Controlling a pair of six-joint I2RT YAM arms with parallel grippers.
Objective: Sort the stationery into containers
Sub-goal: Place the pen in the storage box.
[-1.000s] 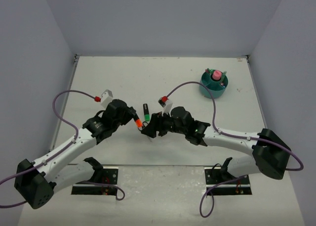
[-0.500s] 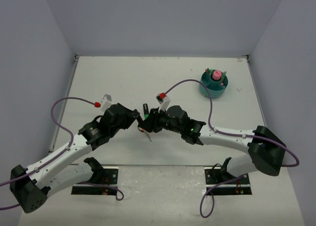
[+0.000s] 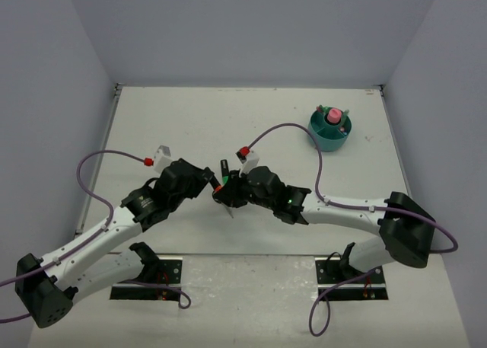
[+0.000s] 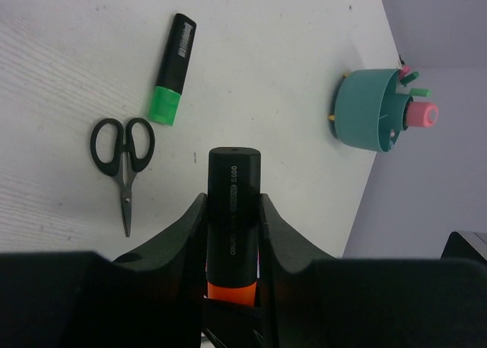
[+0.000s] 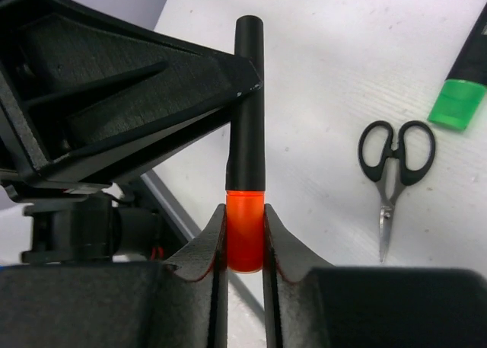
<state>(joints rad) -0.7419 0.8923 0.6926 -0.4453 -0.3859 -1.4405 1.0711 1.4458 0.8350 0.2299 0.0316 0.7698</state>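
Note:
The orange highlighter (image 4: 232, 182) is held between both grippers above the table. My left gripper (image 4: 233, 205) is shut on its black body. My right gripper (image 5: 245, 220) is shut on its orange cap (image 5: 245, 237). In the top view the two grippers meet at the table's middle, left gripper (image 3: 207, 182) against right gripper (image 3: 227, 189). A green highlighter (image 4: 172, 70) and black-handled scissors (image 4: 122, 154) lie on the table just beyond. The teal organizer (image 3: 330, 135) stands at the far right with a pink-capped bottle (image 3: 333, 116) in it.
The green highlighter (image 5: 464, 85) and scissors (image 5: 396, 164) lie right of my right gripper's fingers. The organizer (image 4: 369, 108) holds the bottle (image 4: 421, 115) and a few upright pieces. Purple cables loop over both arms. Grey walls close the table's sides.
My right gripper has moved left to the orange highlighter in my left gripper and shut on its cap. The left gripper shifted slightly right and back.

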